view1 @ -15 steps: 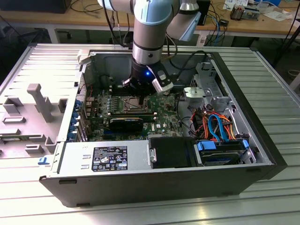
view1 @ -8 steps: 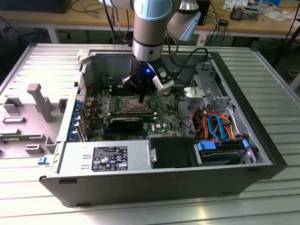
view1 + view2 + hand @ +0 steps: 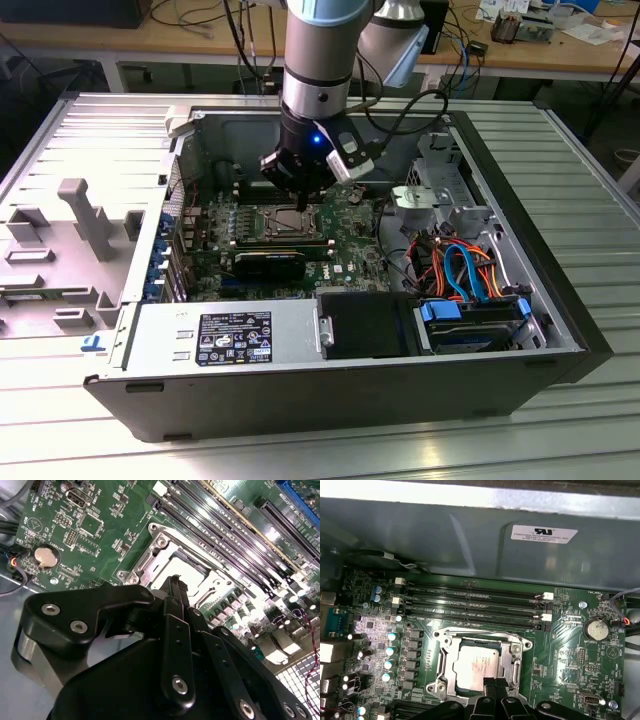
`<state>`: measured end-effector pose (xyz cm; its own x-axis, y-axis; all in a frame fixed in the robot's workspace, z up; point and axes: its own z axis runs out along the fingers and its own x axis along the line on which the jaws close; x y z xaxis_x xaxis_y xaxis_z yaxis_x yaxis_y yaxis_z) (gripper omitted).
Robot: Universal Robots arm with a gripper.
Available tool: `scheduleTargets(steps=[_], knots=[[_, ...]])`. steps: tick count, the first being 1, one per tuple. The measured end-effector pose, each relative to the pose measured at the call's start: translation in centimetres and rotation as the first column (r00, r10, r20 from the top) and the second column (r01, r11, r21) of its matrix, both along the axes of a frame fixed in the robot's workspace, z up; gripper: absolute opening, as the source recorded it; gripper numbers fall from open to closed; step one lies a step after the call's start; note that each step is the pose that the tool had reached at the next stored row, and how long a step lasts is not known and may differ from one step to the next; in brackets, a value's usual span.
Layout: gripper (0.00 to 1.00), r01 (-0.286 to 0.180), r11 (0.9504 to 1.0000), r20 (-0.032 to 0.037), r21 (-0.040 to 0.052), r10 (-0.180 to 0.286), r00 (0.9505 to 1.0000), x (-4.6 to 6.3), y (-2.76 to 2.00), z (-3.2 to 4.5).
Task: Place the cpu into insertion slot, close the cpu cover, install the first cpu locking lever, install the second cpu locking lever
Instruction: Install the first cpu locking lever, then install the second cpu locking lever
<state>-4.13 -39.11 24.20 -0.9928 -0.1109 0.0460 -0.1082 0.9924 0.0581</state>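
Nearest us, the gripper [image 3: 176, 582], fingers pressed together w/ nothing between, tips just over the cover [image 3: 512, 652] edge. In both wrist views we see the cpu [image 3: 477, 667] already lying in the slot [image 3: 451, 656], cover down around it, framing the chip. Risk as we judge it: tips sit close to the chip, so a push slightly off could scrape it or skid onto the board [image 3: 570, 645]. Farther off, memory slots [image 3: 470, 602].

Silver arm [image 3: 318, 60], black jaws (screwed links)
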Motion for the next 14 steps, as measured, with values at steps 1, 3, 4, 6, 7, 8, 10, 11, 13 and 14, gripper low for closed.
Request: scheduleTargets(steps=[1, 3, 4, 6, 7, 8, 10, 11, 13, 14], knots=[[0.11, 0.0, 1.0, 0.0001, 0.0001, 0.0, 1.0, 0.0, 0.0, 0.0], [0.11, 0.0, 1.0, 0.0, -0.0002, 0.0, 1.0, 0.0, 0.0, 0.01], [0.11, 0.0, 1.0, -0.0001, -0.0001, 0.0, 1.0, 0.0, 0.0, 0.01], [0.11, 0.0, 1.0, -0.0001, -0.0001, 0.0, 1.0, 0.0, 0.0, 0.02], [0.11, 0.0, 1.0, -0.0001, -0.0002, 0.0, 1.0, 0.0, 0.0, 0.02], [0.11, 0.0, 1.0, -0.0001, -0.0002, 0.0, 1.0, 0.0, 0.0, 0.02], [0.11, 0.0, 1.0, -0.0001, -0.0001, 0.0, 1.0, 0.0, 0.0, 0.02], [0.11, 0.0, 1.0, -0.0001, -0.0003, 0.0, 1.0, 0.0, -0.01, 0.03], [0.11, 0.0, 1.0, -0.0002, -0.0004, 0.0, 1.0, 0.0, -0.09, 0.03], [0.11, 0.0, 1.0, -0.0001, -0.0002, 0.0, 1.0, 0.0, -0.26, 0.03]])
